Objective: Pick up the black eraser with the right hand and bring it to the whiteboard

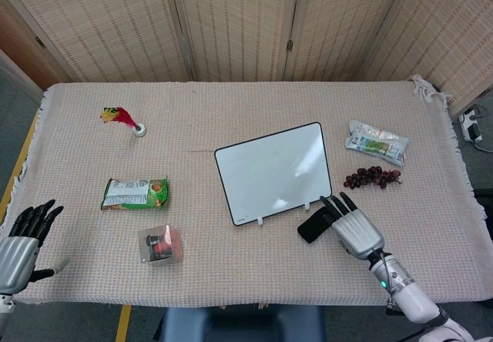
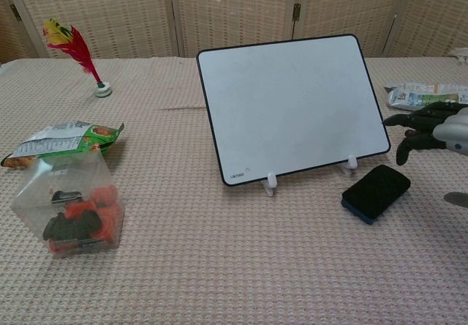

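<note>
Black eraser [image 2: 376, 191] flat on the table cloth [image 1: 231, 257], just in front of the whiteboard [image 1: 272, 172] near its right foot, not yet grasped. Reach step in hand, by judgement: right hand [image 1: 353, 227] poised above and just to the eraser's right, empty with fingers spread wide, fingertips [image 2: 402, 140] pointing toward the board; left hand [image 1: 18, 241] idle at the near left table corner, likewise spread and empty. Next: lower over the eraser, close fingers across its short sides, then lift toward the board without knocking the stand
</note>
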You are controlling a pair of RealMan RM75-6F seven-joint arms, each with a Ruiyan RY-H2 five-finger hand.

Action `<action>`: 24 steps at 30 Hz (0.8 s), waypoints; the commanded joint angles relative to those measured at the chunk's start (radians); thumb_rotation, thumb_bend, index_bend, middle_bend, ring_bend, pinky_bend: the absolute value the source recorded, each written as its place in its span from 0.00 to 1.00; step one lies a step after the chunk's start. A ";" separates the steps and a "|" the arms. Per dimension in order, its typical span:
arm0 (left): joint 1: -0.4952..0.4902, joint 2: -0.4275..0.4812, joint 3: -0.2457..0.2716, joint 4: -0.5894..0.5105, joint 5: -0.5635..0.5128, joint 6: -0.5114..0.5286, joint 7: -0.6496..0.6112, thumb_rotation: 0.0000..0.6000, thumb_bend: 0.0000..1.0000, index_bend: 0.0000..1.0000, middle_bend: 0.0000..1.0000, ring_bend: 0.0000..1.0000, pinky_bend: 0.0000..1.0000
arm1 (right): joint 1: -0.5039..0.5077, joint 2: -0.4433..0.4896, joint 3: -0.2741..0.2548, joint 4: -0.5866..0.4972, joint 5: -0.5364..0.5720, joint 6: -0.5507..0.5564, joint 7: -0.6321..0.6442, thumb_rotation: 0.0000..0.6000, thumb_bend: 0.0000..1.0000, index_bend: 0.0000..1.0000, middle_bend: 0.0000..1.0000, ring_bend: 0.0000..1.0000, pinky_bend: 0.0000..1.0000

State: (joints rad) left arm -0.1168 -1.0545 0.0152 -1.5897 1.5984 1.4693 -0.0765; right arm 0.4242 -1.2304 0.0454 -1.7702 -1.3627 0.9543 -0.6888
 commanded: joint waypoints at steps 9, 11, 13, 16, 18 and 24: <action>0.005 0.015 -0.003 -0.007 -0.011 0.007 -0.031 1.00 0.23 0.00 0.00 0.00 0.00 | 0.060 -0.120 0.001 0.045 0.089 0.031 -0.206 1.00 0.35 0.31 0.00 0.00 0.00; 0.005 0.016 -0.003 -0.008 -0.013 0.004 -0.034 1.00 0.23 0.00 0.00 0.00 0.00 | 0.067 -0.133 0.000 0.055 0.099 0.037 -0.225 1.00 0.35 0.31 0.00 0.00 0.00; 0.004 0.019 -0.004 -0.009 -0.015 0.002 -0.040 1.00 0.23 0.00 0.00 0.00 0.00 | 0.074 -0.149 -0.004 0.068 0.111 0.040 -0.247 1.00 0.35 0.31 0.00 0.00 0.00; 0.004 0.021 -0.004 -0.007 -0.013 0.004 -0.052 1.00 0.23 0.00 0.00 0.00 0.00 | 0.082 -0.170 -0.011 0.081 0.128 0.047 -0.274 1.00 0.35 0.31 0.00 0.00 0.00; 0.005 0.023 -0.005 -0.006 -0.013 0.005 -0.058 1.00 0.23 0.00 0.00 0.00 0.00 | 0.085 -0.179 -0.015 0.086 0.136 0.052 -0.285 1.00 0.35 0.31 0.00 0.00 0.00; 0.006 0.028 -0.002 -0.004 -0.005 0.011 -0.074 1.00 0.23 0.00 0.00 0.00 0.00 | 0.096 -0.205 -0.031 0.103 0.156 0.065 -0.315 1.00 0.35 0.31 0.00 0.00 0.00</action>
State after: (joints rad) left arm -0.1104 -1.0267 0.0130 -1.5941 1.5934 1.4795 -0.1499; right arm 0.5179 -1.4324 0.0159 -1.6699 -1.2092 1.0174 -1.0009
